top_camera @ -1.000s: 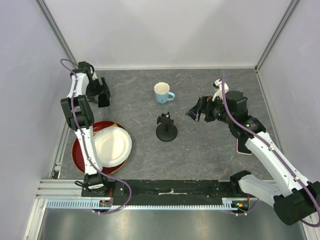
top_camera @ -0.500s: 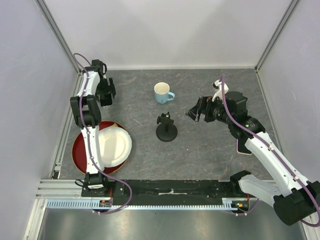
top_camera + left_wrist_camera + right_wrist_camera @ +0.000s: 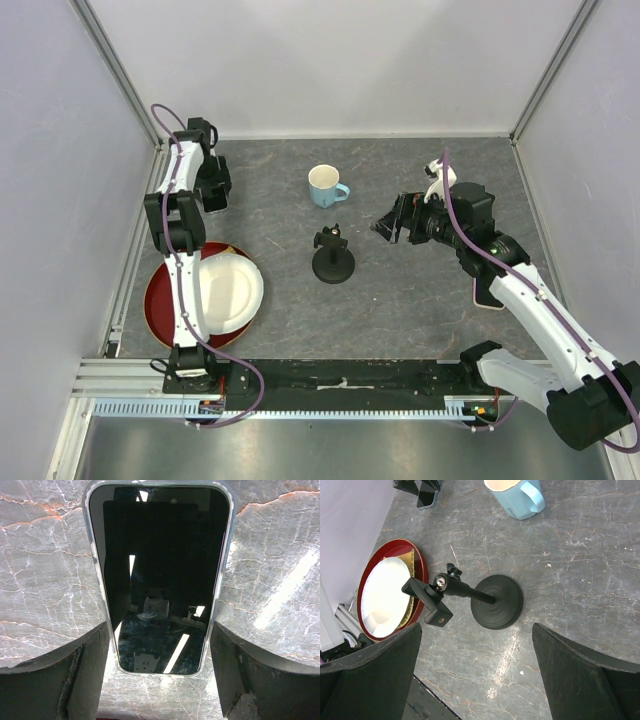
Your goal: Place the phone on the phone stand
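Observation:
The phone, a black screen in a clear case, lies flat on the grey table at the far left. My left gripper is closed on it, one finger on each side of the phone's near end. In the top view the gripper hides most of the phone. The black phone stand, with a round base and a clamp head, stands at the table's middle. My right gripper is open and empty, in the air to the right of the stand.
A light blue mug stands behind the stand. A red tray with a white plate lies at the near left. A pink-edged flat thing lies under the right arm. Walls close in on three sides.
The left arm has swung slightly right and its gripper has closed on the phone. The right arm has not moved.

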